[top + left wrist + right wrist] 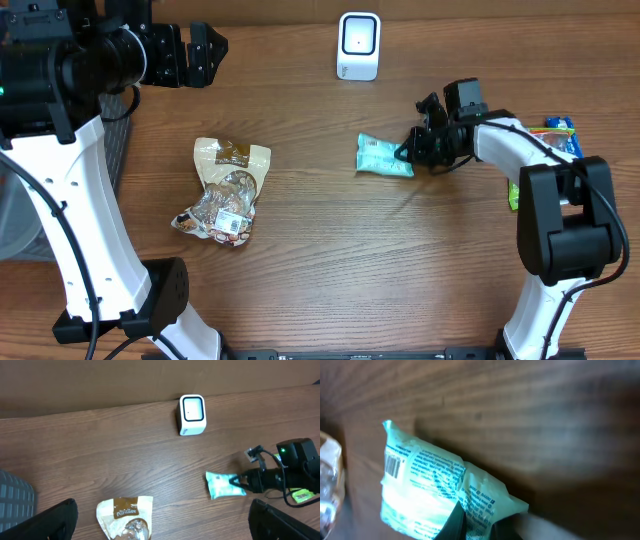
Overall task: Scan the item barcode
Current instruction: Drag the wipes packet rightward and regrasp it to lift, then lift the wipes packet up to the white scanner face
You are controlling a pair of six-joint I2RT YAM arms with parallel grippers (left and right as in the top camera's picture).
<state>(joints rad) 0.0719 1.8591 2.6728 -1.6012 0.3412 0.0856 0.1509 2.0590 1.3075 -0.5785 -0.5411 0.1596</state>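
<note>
Wooden bench (320, 250) with a plain brown wall behind it, nothing fancy. The mint-green packet (380, 155) lies flat right of centre, in front of the white scanner (359, 45) and well apart from it. The right hand (412, 152) is pinching the packet's right end, fingers pressed together on the crimped edge. In the right wrist view you can see the barcode (393, 465) near the packet's far end. The left hand (208, 58) hangs at the back left, spread wide. A beige snack bag (228, 190) sits over on the left.
</note>
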